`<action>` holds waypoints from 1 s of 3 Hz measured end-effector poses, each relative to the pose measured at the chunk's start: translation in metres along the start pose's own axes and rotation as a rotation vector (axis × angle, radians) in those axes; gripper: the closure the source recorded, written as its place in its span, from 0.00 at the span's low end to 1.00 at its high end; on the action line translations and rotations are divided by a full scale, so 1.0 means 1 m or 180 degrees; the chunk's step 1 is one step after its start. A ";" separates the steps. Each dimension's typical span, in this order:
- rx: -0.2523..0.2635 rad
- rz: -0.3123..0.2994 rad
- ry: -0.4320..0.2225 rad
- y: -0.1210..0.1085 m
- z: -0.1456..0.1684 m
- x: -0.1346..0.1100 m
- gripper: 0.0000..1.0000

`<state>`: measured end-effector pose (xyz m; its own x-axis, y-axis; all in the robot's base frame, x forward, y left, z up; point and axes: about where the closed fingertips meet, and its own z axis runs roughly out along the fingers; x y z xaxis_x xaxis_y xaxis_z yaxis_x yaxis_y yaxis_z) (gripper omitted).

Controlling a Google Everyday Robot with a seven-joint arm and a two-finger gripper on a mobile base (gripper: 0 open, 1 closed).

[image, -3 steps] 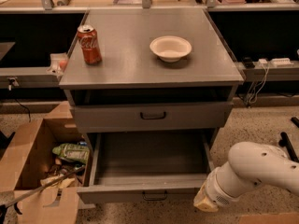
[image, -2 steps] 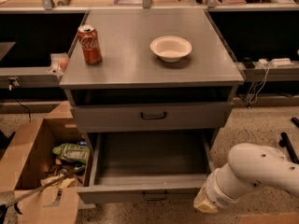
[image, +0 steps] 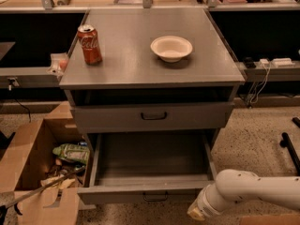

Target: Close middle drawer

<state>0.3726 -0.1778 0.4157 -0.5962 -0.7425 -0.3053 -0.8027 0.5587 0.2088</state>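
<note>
Closure of the middle drawer (image: 117,194), pulled out beneath the taller-fronted drawer (image: 112,118), should need only a square push on its stiff front beside the handle (image: 155,197), the empty tray (image: 150,159) looking light; my gripper (image: 196,213) sits off its right corner, open or closed I cannot tell.

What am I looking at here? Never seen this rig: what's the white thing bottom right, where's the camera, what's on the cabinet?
There is a single picture, taken by a camera looking down at the front of a grey cabinet; where the camera is mounted is not on record. The white tube at lower right is the robot's one arm. Its gripper is at the arm's tip, low by the right front corner of the middle drawer, which is pulled out and looks empty. No held object is visible. On the cabinet top are a red soda can and a white bowl. A cardboard box of clutter stands on the floor to the left.
</note>
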 end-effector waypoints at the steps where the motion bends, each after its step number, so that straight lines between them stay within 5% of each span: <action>1: 0.0177 0.0212 -0.0168 -0.028 0.033 0.000 1.00; 3: 0.0515 0.0273 -0.0373 -0.071 0.037 -0.018 1.00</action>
<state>0.4406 -0.1904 0.3721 -0.6488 -0.6469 -0.4007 -0.7305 0.6770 0.0897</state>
